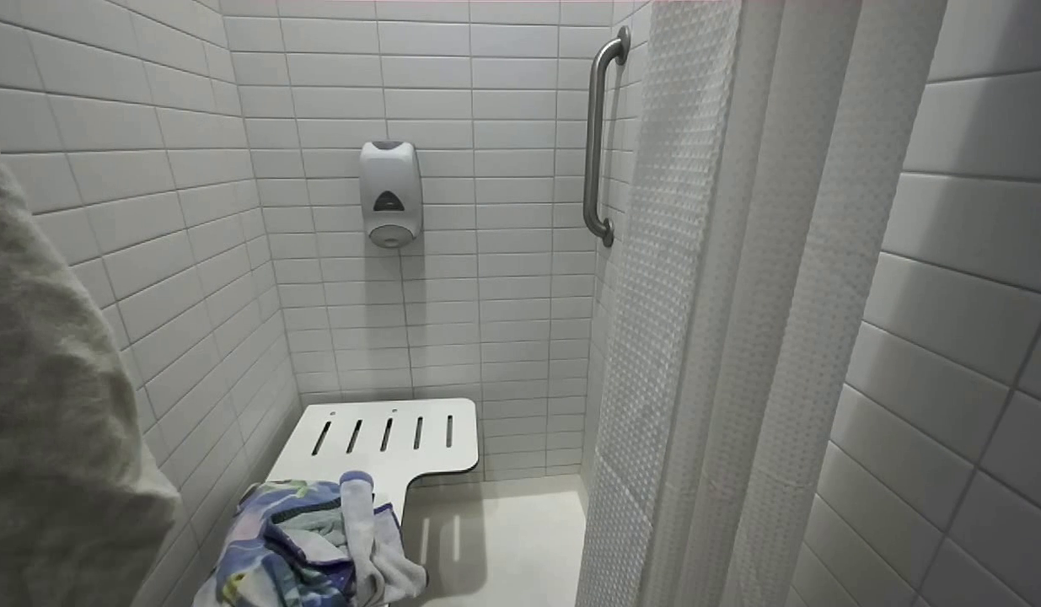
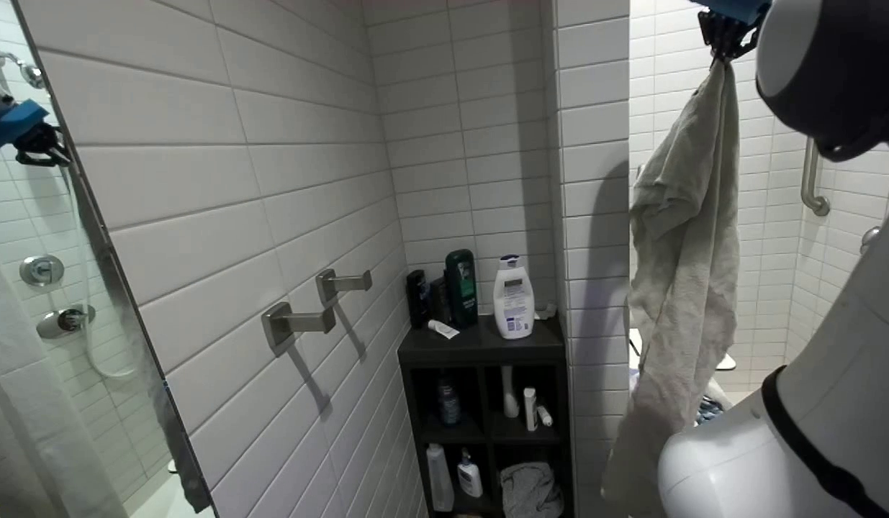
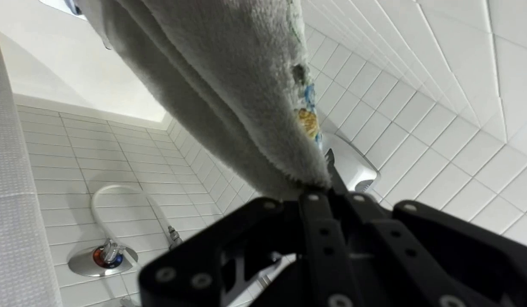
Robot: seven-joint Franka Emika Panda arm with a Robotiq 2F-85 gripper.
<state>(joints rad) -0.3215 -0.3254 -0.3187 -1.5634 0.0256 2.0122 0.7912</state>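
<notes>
White wall tiles (image 1: 520, 320) all round. Shower side: pale shower curtain (image 1: 756, 303) hanging in folds, slotted shower seat (image 1: 436, 421) set low, crumpled printed cloth (image 1: 276, 548) lying over its near part, soap dispenser (image 1: 391, 198) on the back wall above.

Gripper (image 2: 723, 56) high up, clenched on the gathered upper end of a plush grey towel (image 2: 689, 252). Towel drops from there in one long hang, beside the robot arm (image 2: 746, 460). Its bottom end runs indistinct; cannot tell whether it touches anything below. Wrist view: folds converge into the grip, coloured print along one edge.

Risks, as judged:

- Slip. Only a small gather looks pinched, with the whole weight below it. A jerk, or a tug from a snag, could draw the pile out of the grip.
- Sweep. Dark shelf unit (image 2: 444, 355) stands off to the side, white lotion bottle (image 2: 515, 309) and green bottle (image 2: 461, 288) upright on top. A wide swing of the loose length that way could topple them.
- Catch. Two wall hooks (image 2: 300, 321) jut out further over; a stray fold could hang up there and load the grip sideways.
- Trapping. Cloth could get nipped if the arm folds inward; true gap between them uncertain.
- Sight. Towel fills much of the upper wrist view, hiding what lies behind; misjudged clearance the likeliest cause of a bump.
</notes>
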